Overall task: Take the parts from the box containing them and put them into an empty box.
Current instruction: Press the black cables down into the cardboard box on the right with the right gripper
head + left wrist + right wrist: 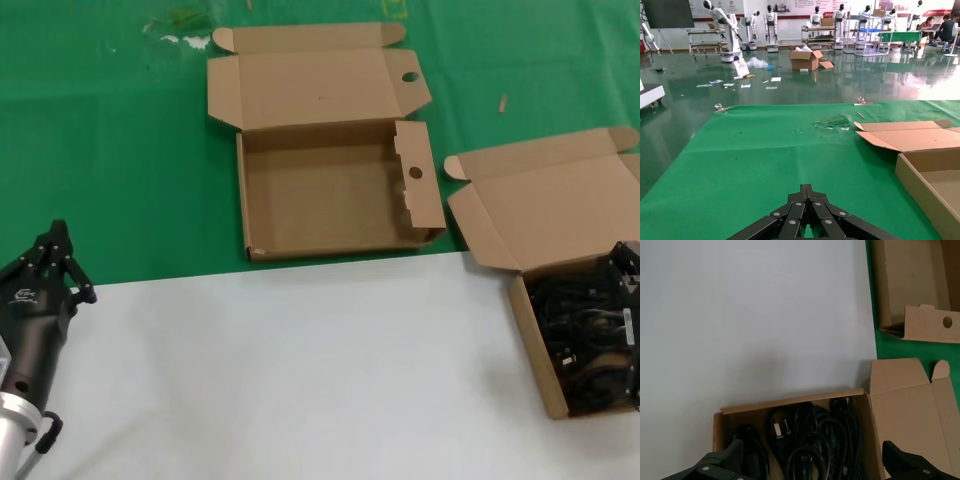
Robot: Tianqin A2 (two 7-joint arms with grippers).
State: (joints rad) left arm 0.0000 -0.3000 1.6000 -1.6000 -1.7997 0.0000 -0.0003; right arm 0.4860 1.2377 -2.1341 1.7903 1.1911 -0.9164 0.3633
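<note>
- Right gripper (805, 465) hangs over the box containing them (528, 320), at the far right edge of the head view. Fingers (715, 466) spread wide, one each side of the pile; nothing held.
- The parts (812, 440) lie directly under that gripper, black coils w/ plugs tangled together, filling the box floor. One plug (776, 429) faces up, near one finger. Can't count separate bundles.
- The empty box (330, 195) sits well apart from the right gripper, across the green mat (110, 150), lid folded back, holed flaps showing. Nothing in it.
- Left gripper (807, 192) is parked low by the white sheet (300, 380), pointed out over the mat, fingers closed to a point, holding nothing (empty box just off to its side in left wrist view).
- Step, as I read it: pre-grasp on the first cable; no transfer done yet.
- Next move prob. needs: descend into the pile, close on one bundle only, lift clear of the box wall, carry across to the empty box. Risk: coils snag & drag a neighbour up.
</note>
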